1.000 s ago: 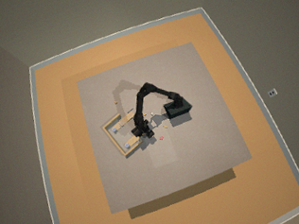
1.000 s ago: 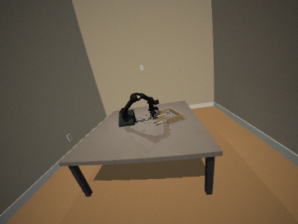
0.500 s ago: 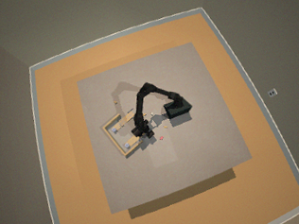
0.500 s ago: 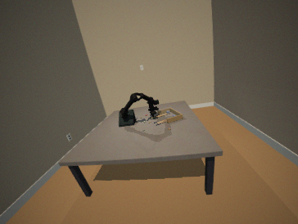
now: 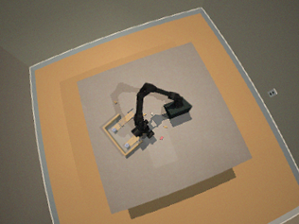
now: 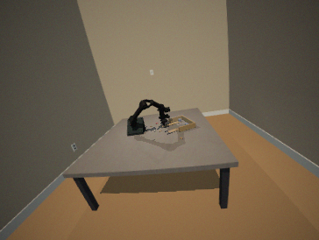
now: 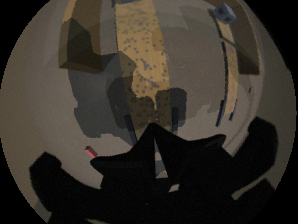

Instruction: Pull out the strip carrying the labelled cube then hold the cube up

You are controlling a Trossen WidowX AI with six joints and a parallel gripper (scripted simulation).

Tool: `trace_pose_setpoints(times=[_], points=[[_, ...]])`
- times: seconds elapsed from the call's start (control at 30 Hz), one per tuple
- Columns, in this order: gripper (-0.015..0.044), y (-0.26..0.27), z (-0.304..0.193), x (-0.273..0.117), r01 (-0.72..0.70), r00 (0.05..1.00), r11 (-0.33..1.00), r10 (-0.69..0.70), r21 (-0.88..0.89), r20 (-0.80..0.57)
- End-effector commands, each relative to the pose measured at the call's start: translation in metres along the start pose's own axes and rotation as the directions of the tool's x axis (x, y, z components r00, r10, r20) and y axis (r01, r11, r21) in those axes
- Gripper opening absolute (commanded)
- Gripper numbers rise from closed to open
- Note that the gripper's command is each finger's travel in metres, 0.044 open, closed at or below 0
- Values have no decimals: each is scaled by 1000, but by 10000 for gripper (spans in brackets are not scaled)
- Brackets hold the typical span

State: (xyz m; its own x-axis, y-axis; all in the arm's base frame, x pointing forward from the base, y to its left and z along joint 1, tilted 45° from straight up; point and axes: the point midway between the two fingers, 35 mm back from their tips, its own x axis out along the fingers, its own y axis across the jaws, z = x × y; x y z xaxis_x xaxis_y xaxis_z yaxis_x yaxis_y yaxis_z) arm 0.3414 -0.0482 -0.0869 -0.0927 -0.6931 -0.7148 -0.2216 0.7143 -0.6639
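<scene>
Pincer (image 5: pixel 141 133) (image 6: pixel 164 123) (image 7: pixel 152 125) shut, nothing seen in its grip, over the near end of the speckled strip (image 5: pixel 133 142) (image 6: pixel 173 123) (image 7: pixel 142 52). Strip's long axis runs straight out ahead of the pincer, far end inside the wooden frame (image 5: pixel 114 142) (image 6: pixel 187 128) (image 7: pixel 248 62), carrying a bluish cube (image 5: pixel 127 146) (image 7: pixel 131 1). Second strip (image 5: pixel 126 119) (image 6: pixel 173 130) (image 7: pixel 232 75) lies apart, roughly parallel, right of the pincer in wrist view; another cube (image 5: pixel 114 130) (image 7: pixel 224 13) at its far end. Can't tell which is labelled.
</scene>
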Motion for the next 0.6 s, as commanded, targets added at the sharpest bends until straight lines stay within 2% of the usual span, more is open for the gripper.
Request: trace_pose_setpoints(times=[0.0,0.57], points=[[0,-1,-1,3,2,1000,1000,-2,-2,-4],[0,-1,0,4,2,1000,1000,-2,-2,-4]])
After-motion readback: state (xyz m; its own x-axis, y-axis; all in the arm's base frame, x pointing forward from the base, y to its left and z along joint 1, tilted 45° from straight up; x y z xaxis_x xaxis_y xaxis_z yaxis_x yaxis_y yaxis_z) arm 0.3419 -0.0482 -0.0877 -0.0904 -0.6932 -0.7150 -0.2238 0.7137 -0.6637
